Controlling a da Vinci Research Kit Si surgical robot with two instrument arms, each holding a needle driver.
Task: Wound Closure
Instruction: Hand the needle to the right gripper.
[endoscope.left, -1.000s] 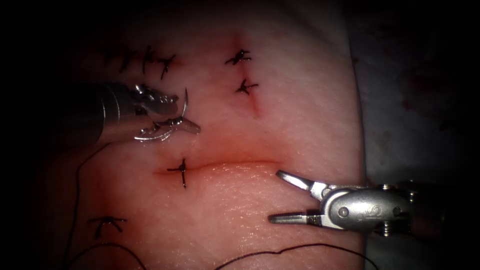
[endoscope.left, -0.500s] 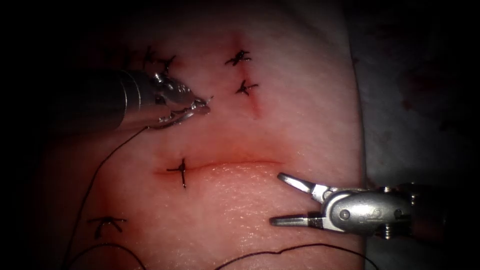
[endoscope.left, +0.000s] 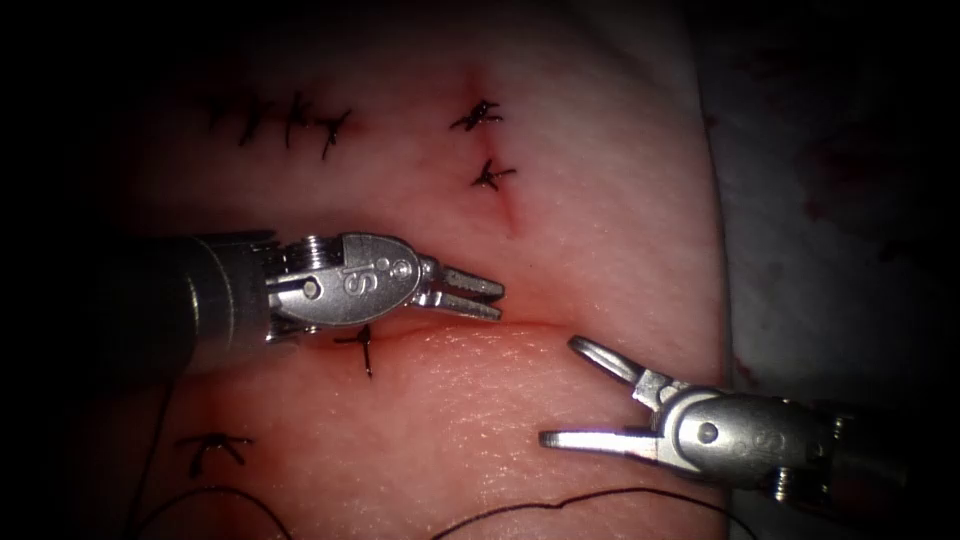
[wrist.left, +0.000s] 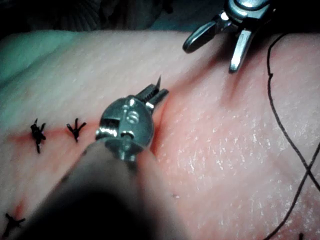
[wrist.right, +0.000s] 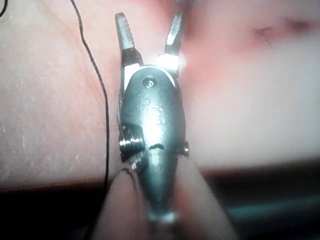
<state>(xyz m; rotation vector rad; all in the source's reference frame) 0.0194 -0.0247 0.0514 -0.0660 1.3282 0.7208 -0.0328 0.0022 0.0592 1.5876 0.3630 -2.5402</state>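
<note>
The tissue (endoscope.left: 600, 200) bears a horizontal cut (endoscope.left: 470, 328) with one dark stitch (endoscope.left: 364, 345) near its left end. My left tool (endoscope.left: 492, 298) lies along the cut, its tips over the cut's middle. Its jaws are nearly together, and in the left wrist view a thin needle point (wrist.left: 159, 81) sticks out of the left tool (wrist.left: 156, 95). At the cut's right end my right tool (endoscope.left: 560, 392) stands open, holding nothing, also seen as the right tool (wrist.right: 148, 20) and the right tool (wrist.left: 211, 56). Dark thread (endoscope.left: 600, 492) trails across the near tissue.
Finished stitches sit on other cuts at the upper left (endoscope.left: 290, 122), upper middle (endoscope.left: 480, 115) and lower left (endoscope.left: 212, 445). The tissue's right edge (endoscope.left: 718, 260) meets a grey cloth (endoscope.left: 830, 200). Loose thread (wrist.left: 282, 125) runs beside the right tool, with thread (wrist.right: 104, 100) by its shaft.
My left tool swung down and right from the upper left stitches onto the cut, turning its wrist. The needle's curve no longer shows. My right tool drifted slightly right and stayed open.
</note>
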